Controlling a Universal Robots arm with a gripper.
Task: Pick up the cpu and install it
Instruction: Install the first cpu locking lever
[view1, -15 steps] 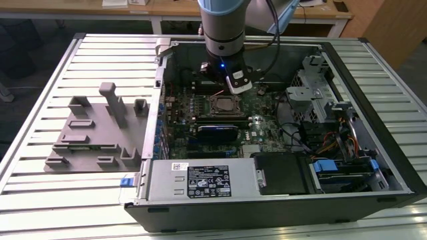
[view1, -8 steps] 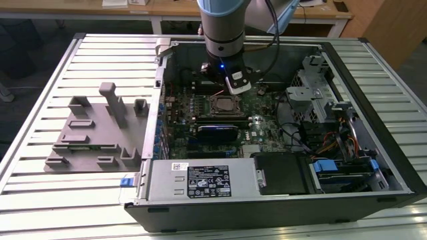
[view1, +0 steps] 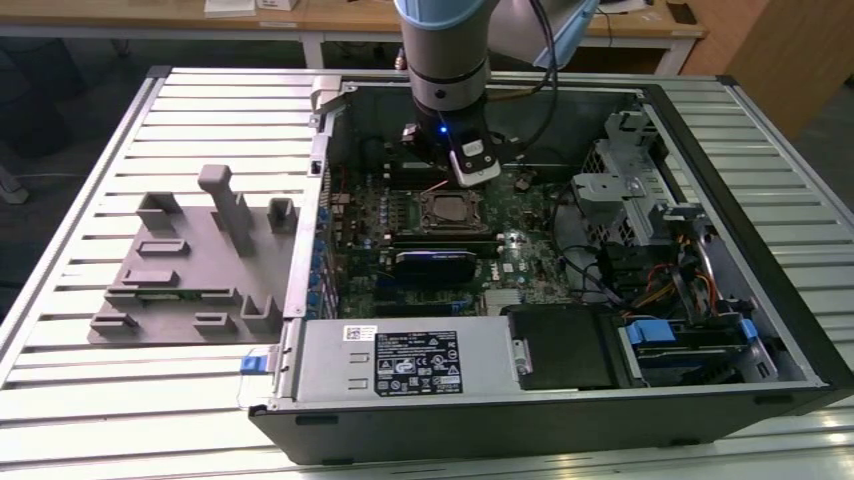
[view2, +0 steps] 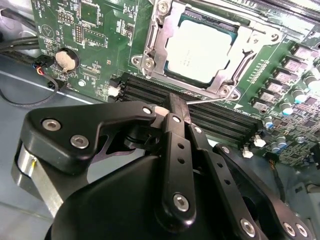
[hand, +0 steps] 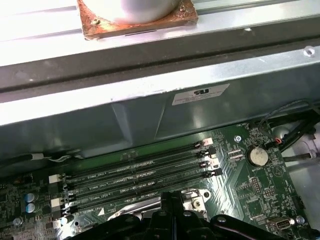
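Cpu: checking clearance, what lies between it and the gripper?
In the second wrist view: the socket's metal frame, then black memory slots, between cpu and gripper.

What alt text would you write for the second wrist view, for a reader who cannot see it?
The cpu lies in its metal socket frame on the green motherboard. In front, the black gripper hangs near the memory slots, fingers shut, apart from the cpu.
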